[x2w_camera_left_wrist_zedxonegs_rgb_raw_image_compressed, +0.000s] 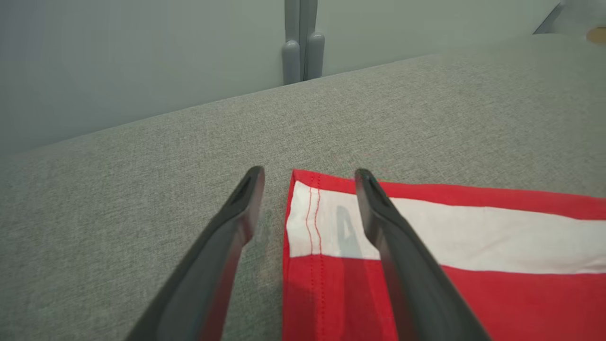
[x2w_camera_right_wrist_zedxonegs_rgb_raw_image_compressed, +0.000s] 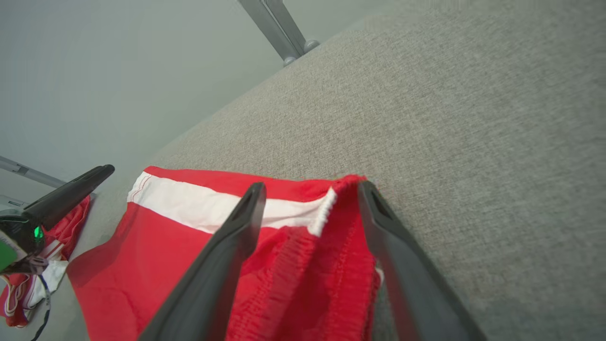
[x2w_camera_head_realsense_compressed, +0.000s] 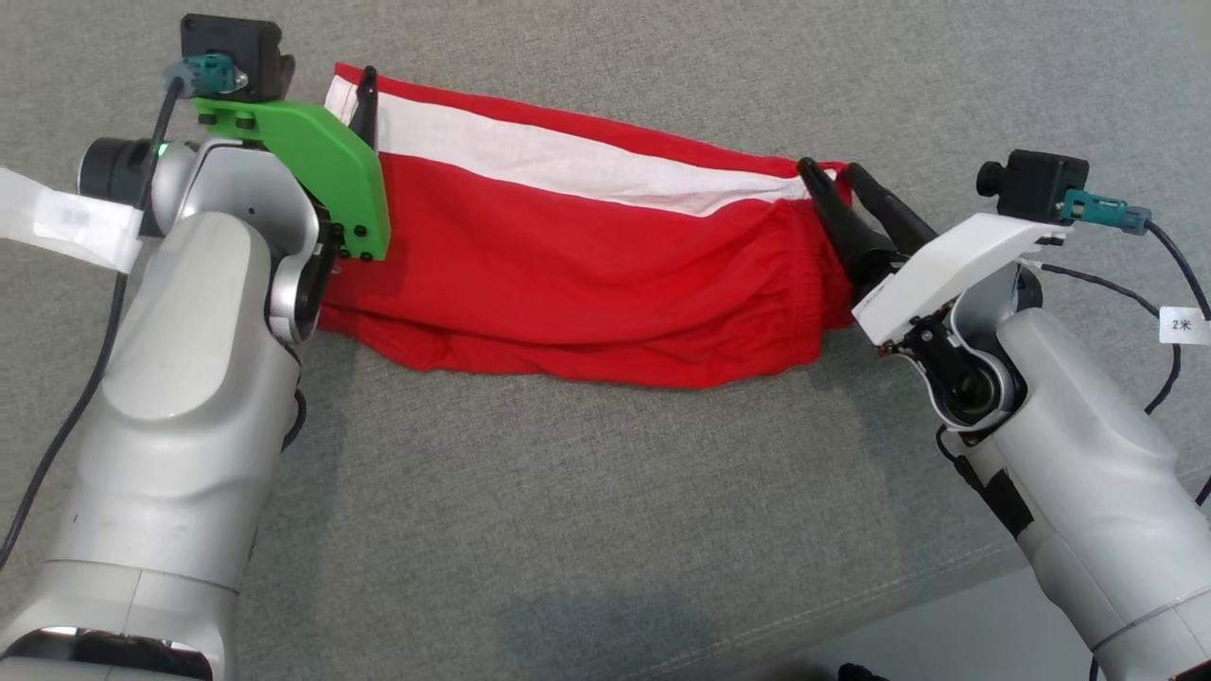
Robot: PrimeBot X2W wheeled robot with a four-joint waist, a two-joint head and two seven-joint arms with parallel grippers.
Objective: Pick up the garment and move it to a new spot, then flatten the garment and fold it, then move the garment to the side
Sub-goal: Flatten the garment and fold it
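Fingers [x2w_camera_left_wrist_zedxonegs_rgb_raw_image_compressed: 388, 227] of both grippers are held wide apart, nothing gripped: left gripper [x2w_camera_left_wrist_zedxonegs_rgb_raw_image_compressed: 310, 173] over a corner of the red shorts [x2w_camera_head_realsense_compressed: 568, 274], right gripper [x2w_camera_right_wrist_zedxonegs_rgb_raw_image_compressed: 310, 187] astride their elastic waistband [x2w_camera_right_wrist_zedxonegs_rgb_raw_image_compressed: 326, 255].

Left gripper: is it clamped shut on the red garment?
No, the left gripper stands open, one finger above the garment, the other above the grey surface.

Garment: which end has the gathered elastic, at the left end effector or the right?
The end at the right end effector: the garment is puckered there, while the end at the left end effector is a flat hem with straight stitching.
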